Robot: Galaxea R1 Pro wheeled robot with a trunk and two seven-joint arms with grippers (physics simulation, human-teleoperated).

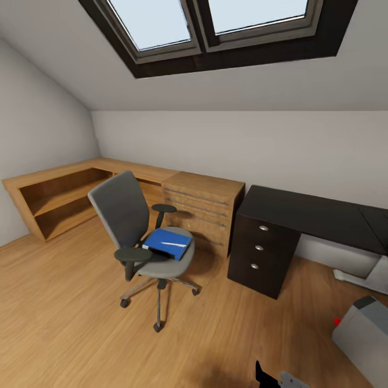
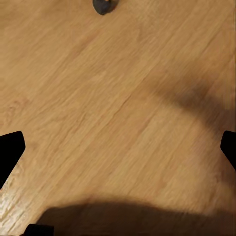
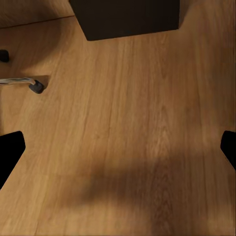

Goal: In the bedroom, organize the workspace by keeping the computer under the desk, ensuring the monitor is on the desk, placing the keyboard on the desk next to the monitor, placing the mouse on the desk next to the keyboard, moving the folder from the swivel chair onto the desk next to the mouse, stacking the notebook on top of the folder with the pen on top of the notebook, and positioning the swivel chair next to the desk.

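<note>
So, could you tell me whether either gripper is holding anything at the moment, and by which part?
Nothing is held. Both wrist views show the jaws spread wide over bare wooden floor. The folder lies on the swivel chair seat.

No readable text, labels, brands or numbers on anything here.

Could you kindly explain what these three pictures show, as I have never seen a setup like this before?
These are simulator renders from a wheeled two-armed robot. The large picture is from its head camera: a swivel chair carries a blue folder with a white pen on top, beside a wooden drawer cabinet and the black desk. A grey computer sits lower right. The other two come from wrist cameras looking down at the wooden floor. The left claw and right claw are open, holding nothing.
</note>
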